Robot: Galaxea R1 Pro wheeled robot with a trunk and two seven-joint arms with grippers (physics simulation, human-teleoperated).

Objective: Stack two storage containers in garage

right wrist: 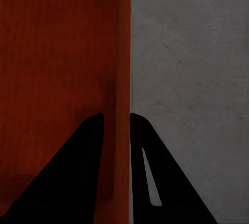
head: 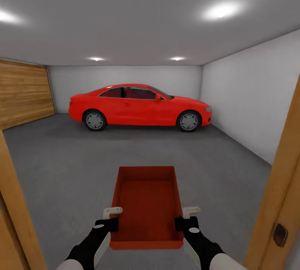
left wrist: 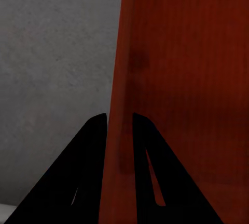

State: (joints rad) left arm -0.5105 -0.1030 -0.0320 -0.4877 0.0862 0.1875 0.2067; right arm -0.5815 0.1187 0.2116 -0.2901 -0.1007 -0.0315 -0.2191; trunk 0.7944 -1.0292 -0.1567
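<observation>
You look through a light wooden door frame (head: 287, 165) into a bare room with plain white walls (head: 250, 103). Dark grey mottled concrete floor (head: 58, 165) runs to the back wall. A shiny red coupe car (head: 139, 107) stands side-on there. Horizontal wood-plank panelling (head: 23, 92) covers your left side. Four recessed ceiling lights (head: 221, 10) glow on the white ceiling.

A shiny red car (head: 139, 107) stands side-on across the middle of the frame, nose toward the right. At left a wood-planked wall panel (head: 23, 92) runs back. Four ceiling lights (head: 221, 10) glow above. Orange wooden door frame posts (head: 281, 186) edge the lower left and right corners.
</observation>
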